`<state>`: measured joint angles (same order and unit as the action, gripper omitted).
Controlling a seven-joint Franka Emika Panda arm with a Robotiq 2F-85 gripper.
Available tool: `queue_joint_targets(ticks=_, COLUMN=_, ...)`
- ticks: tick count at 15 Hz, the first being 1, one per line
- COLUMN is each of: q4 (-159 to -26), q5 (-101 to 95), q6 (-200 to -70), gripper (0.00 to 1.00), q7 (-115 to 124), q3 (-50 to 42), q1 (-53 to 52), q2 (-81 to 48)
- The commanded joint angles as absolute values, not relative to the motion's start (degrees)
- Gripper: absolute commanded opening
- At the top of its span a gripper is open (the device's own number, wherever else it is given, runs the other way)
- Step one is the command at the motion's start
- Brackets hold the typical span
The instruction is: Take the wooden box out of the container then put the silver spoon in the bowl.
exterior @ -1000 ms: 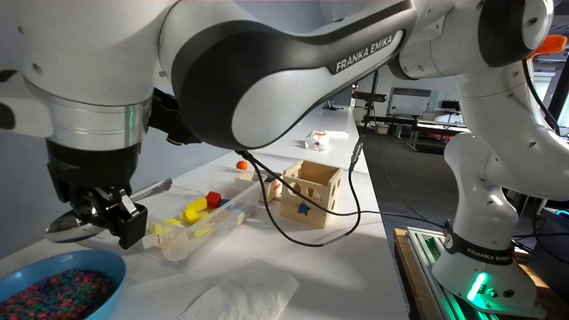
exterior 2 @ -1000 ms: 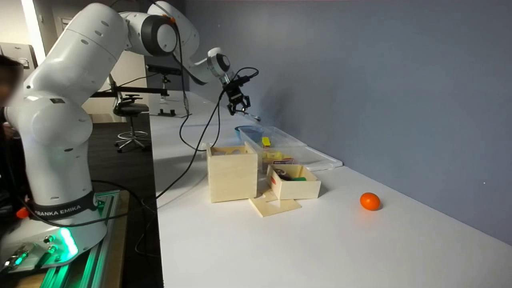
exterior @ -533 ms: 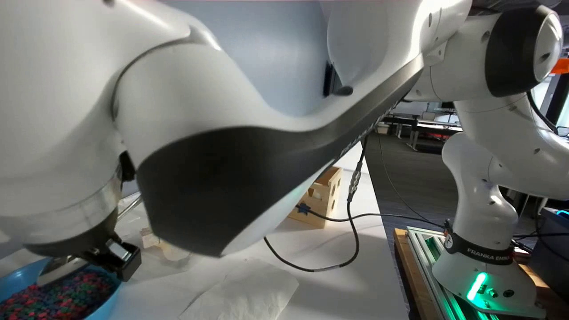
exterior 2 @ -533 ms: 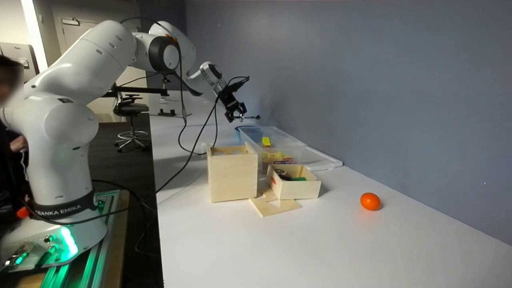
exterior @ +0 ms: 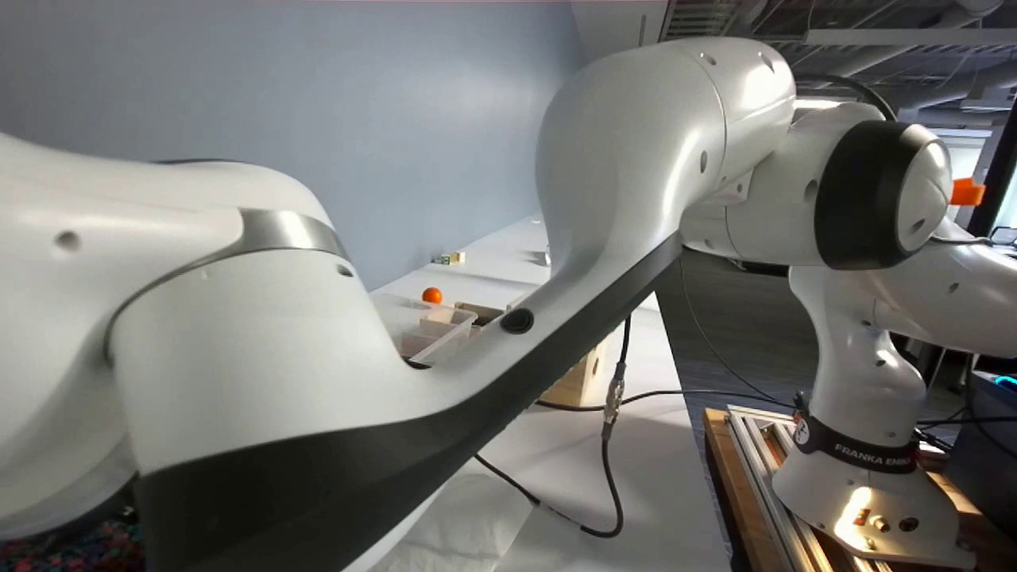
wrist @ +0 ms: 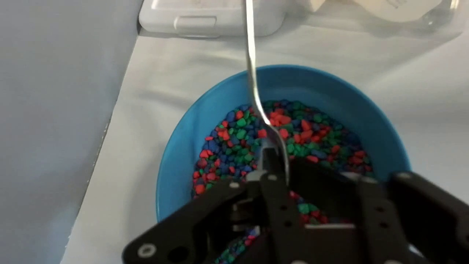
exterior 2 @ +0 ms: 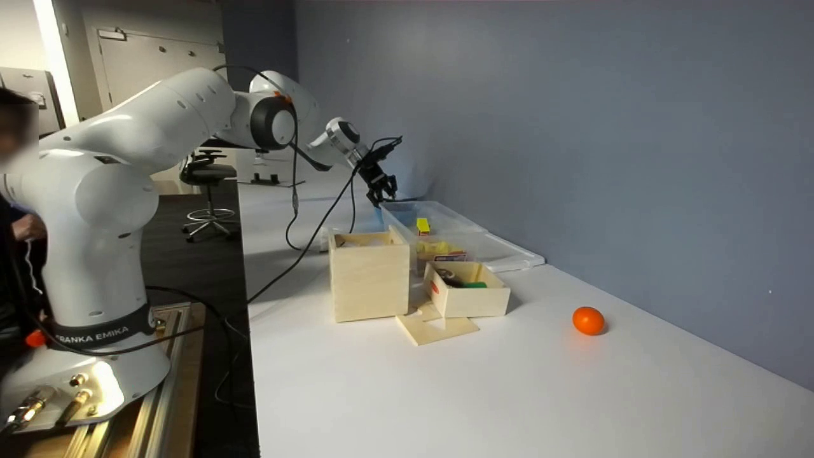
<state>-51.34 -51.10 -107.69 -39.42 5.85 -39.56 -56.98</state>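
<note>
My gripper [wrist: 287, 165] is opening around the silver spoon [wrist: 251, 62] near its head, low over the blue bowl [wrist: 315, 84]. The handle crosses above the rim towards the container; the spoon's head is mostly hidden between my fingers. I cannot tell whether the spoon touches the bowl. The gripper [exterior 2: 385, 193] also shows in an exterior view, just above the bowl [exterior 2: 379, 215]. The wooden box [exterior 2: 470, 300] stands on the table at the end of the translucent container [exterior 2: 467, 236], outside it, with dark and green pieces inside. The container [exterior: 453, 338] is partly hidden by my arm elsewhere.
The taller wooden cube [exterior 2: 370, 280] stands beside the box, with a flat wooden cut-out [exterior 2: 439, 331] in front. A clear lid [exterior 2: 518, 254] lies by the wall [exterior 2: 604, 159]. An orange ball [exterior 2: 588, 320] sits nearby. A cable [exterior: 608, 477] hangs from my arm to the table.
My gripper has moved down to the bowl with the spoon. My arm now hides the gripper in an exterior view. The base light has gone from green to yellowish white.
</note>
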Motion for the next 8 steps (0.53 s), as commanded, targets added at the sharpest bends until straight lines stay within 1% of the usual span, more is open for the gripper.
queue_joint_targets(ticks=1, q4=-43.1, q5=-49.8, q6=-103.7, gripper=0.45, q7=-42.0, q3=5.8, q1=-39.8, q2=-60.4)
queue_joint_targets(ticks=8, q4=-41.0, q5=-40.8, q6=-102.4, gripper=0.94, q7=-32.3, q3=6.9, q1=-33.9, q2=-54.2)
